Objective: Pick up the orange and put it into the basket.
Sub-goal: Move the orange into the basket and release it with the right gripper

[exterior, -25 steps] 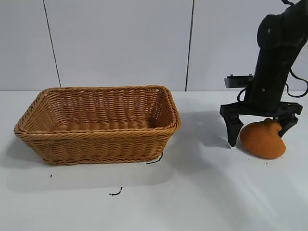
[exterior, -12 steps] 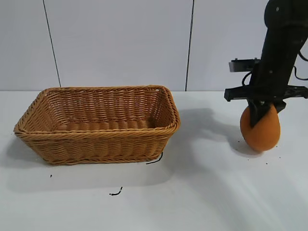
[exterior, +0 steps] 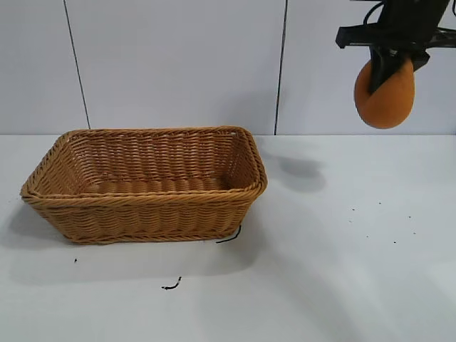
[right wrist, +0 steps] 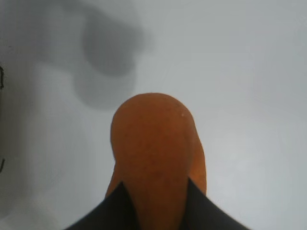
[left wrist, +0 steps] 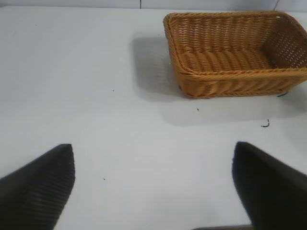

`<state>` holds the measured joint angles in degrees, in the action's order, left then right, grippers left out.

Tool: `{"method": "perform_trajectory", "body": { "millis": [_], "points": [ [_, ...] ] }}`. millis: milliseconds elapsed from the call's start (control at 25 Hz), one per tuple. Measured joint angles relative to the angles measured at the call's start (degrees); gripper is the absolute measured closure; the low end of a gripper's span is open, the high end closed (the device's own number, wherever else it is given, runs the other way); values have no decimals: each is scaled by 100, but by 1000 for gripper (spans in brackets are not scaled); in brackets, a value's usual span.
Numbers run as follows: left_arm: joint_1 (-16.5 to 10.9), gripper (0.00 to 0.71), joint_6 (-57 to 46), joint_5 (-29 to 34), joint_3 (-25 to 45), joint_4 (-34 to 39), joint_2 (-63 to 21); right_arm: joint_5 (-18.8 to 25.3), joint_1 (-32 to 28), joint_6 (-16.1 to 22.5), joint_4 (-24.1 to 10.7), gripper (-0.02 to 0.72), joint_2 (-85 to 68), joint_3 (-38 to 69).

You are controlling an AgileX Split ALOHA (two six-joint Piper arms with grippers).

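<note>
My right gripper [exterior: 390, 63] is shut on the orange [exterior: 385, 98], a dull orange-brown rough lump, and holds it high above the table at the far right, well right of the basket. In the right wrist view the orange [right wrist: 156, 148] hangs between my two black fingers [right wrist: 108, 211], with its shadow on the table below. The basket [exterior: 146, 182], tan woven wicker, stands at the left on the white table and looks empty. It also shows in the left wrist view [left wrist: 235, 52]. My left gripper [left wrist: 153, 187] is open and empty over bare table, away from the basket.
The white table [exterior: 320, 271] carries small dark specks and two short black bits [exterior: 171, 286] in front of the basket. A white panelled wall stands behind.
My right gripper closed on the orange on the table, then lifted it straight up to well above the basket's rim height. The basket has not moved.
</note>
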<state>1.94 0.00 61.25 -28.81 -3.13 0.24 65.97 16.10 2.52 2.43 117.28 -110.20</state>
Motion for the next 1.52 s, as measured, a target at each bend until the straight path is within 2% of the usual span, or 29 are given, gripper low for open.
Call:
{"method": "perform_trajectory", "body": {
  "millis": [120,440,600,760,960,1000,1040,1120,1200,1400,1440,1480,1520],
  "points": [
    [0,71,0,0,0,0,0,-198,536,19,31,632,0,0],
    [0,71,0,0,0,0,0,-1383,1816,138,139,632,388,-11],
    [0,71,0,0,0,0,0,-1918,2073,150,178,632,860,-11],
    [0,71,0,0,0,0,0,-2080,2056,313,151,632,1366,-11],
    [0,71,0,0,0,0,0,-1955,2051,360,139,608,1600,-11],
    [0,71,0,0,0,0,0,-1926,2051,360,139,546,1599,-11],
    [0,71,0,0,0,0,0,-1911,2056,354,145,398,1592,-18],
    [0,71,0,0,0,0,0,-1684,2056,295,150,192,1585,-154],
    [0,71,0,0,0,0,0,-1311,2056,275,150,100,1585,-413],
    [0,71,0,5,0,0,0,-187,1956,270,-153,52,1553,-1575],
    [0,71,0,5,0,0,0,-187,1956,270,-153,52,1553,-1575],
    [0,71,0,5,0,0,0,136,1824,270,-337,48,1532,-2003],
    [0,71,0,5,0,0,0,207,1746,276,-425,49,1527,-2160]
  ]
}}
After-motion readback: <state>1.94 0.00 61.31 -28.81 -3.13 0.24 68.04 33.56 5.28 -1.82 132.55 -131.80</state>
